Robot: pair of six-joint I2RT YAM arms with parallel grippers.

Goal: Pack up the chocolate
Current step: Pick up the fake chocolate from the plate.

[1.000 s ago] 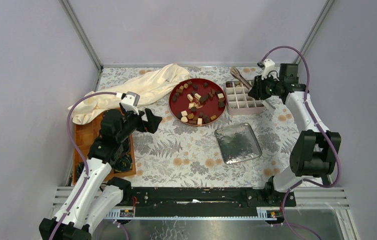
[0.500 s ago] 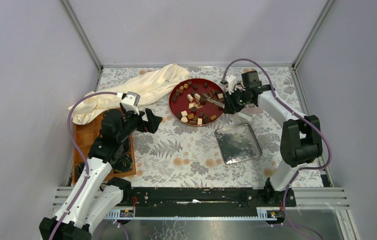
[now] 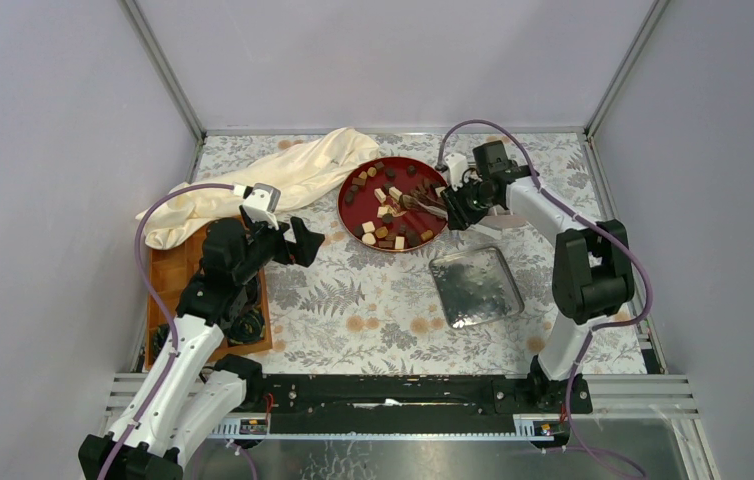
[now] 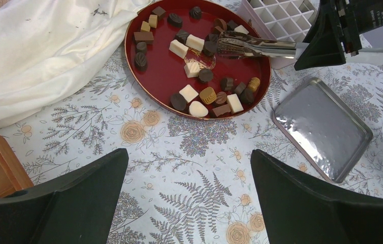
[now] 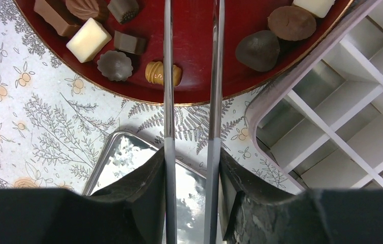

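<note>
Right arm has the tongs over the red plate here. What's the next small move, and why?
Probably lower the tongs until their tips straddle one chocolate piece, then squeeze. The right gripper holds them with arms apart over the red plate. Only part of one piece shows between the arms in the wrist view, and the visible cells of the divided box beside the plate look empty.

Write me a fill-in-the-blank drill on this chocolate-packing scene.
The chocolates lie on a round ____ plate.
The right hand grips metal ____ reaching over that plate.
The left hand is wide ____, holding nothing.
Missing words: red; tongs; open.
</note>
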